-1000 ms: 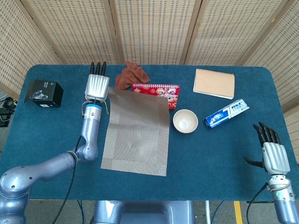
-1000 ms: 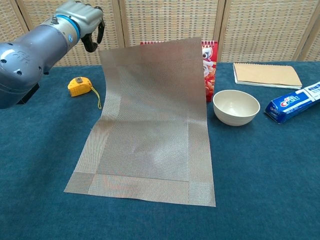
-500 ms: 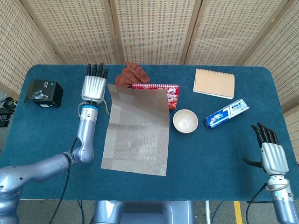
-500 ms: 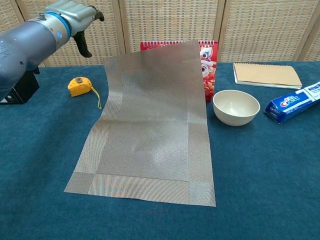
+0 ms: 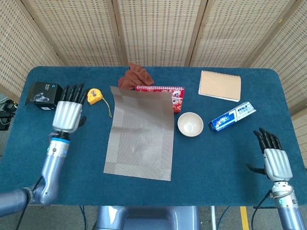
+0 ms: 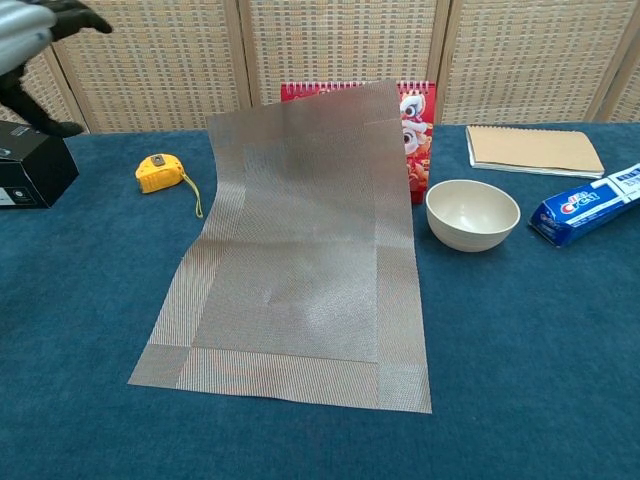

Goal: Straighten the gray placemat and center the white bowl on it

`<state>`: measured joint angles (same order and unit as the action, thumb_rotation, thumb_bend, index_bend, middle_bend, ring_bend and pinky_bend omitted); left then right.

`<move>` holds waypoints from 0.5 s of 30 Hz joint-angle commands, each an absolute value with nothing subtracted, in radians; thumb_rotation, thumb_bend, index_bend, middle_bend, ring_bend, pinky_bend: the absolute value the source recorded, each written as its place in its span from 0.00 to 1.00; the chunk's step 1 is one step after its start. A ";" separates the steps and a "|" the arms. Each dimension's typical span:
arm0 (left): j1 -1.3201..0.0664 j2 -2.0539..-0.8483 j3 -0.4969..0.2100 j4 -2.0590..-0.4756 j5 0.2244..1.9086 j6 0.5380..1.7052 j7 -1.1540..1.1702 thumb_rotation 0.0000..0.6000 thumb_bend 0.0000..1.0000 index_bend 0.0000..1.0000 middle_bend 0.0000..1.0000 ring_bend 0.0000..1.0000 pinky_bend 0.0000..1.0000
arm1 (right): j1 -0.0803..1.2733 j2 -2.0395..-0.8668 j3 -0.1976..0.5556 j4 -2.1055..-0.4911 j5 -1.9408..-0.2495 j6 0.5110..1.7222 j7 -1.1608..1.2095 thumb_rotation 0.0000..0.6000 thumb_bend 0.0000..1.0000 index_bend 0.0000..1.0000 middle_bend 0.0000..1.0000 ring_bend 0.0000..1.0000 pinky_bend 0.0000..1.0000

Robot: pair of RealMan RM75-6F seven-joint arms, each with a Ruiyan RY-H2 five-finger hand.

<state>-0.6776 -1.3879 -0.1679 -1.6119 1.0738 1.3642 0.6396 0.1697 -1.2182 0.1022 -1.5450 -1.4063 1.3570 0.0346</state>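
Blue worktop (image 5: 230, 143), wicker screens behind. Mat (image 5: 140, 132) skewed, far edge propped on red calendar (image 5: 176, 94). Bowl (image 5: 190, 124) beside mat, off it. Left hand (image 5: 68, 115), right hand (image 5: 274, 160): fingers apart, empty.

Legible markings are limited. The blue toothpaste box (image 5: 232, 116), lying on the bench (image 5: 216, 158) to the right of the white bowl (image 5: 190, 124), carries a large white numeral "7" in the head view; in the chest view its brand lettering is partly visible but too small to read with certainty. The black box (image 5: 45, 95) at the bench's left end shows a white graphic, not readable. The red calendar (image 6: 412, 128) behind the gray placemat (image 5: 140, 132) bears cartoon figures; no text resolves.
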 commanded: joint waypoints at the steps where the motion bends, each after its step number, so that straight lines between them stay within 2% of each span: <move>1: -0.558 -1.316 -0.065 -1.695 1.186 1.476 0.548 1.00 0.23 0.07 0.00 0.00 0.00 | 0.171 -1.231 0.088 -1.547 -1.426 1.359 0.009 1.00 0.03 0.06 0.00 0.00 0.00; 7: -0.404 -1.237 0.047 -1.735 1.315 1.597 0.434 1.00 0.23 0.03 0.00 0.00 0.00 | 0.168 -1.252 0.068 -1.552 -1.463 1.379 -0.039 1.00 0.03 0.06 0.00 0.00 0.00; 9: -0.321 -1.202 0.118 -1.743 1.351 1.654 0.408 1.00 0.22 0.02 0.00 0.00 0.00 | 0.167 -1.267 0.055 -1.547 -1.479 1.380 -0.072 1.00 0.02 0.06 0.00 0.00 0.00; 12: -0.271 -1.178 0.150 -1.730 1.403 1.683 0.376 1.00 0.21 0.01 0.00 0.00 0.00 | 0.167 -1.286 0.047 -1.544 -1.489 1.383 -0.102 1.00 0.02 0.05 0.00 0.00 0.00; 15: -0.236 -1.163 0.152 -1.724 1.435 1.709 0.343 1.00 0.21 0.00 0.00 0.00 0.00 | 0.170 -1.308 0.037 -1.548 -1.502 1.378 -0.127 1.00 0.02 0.05 0.00 0.00 0.00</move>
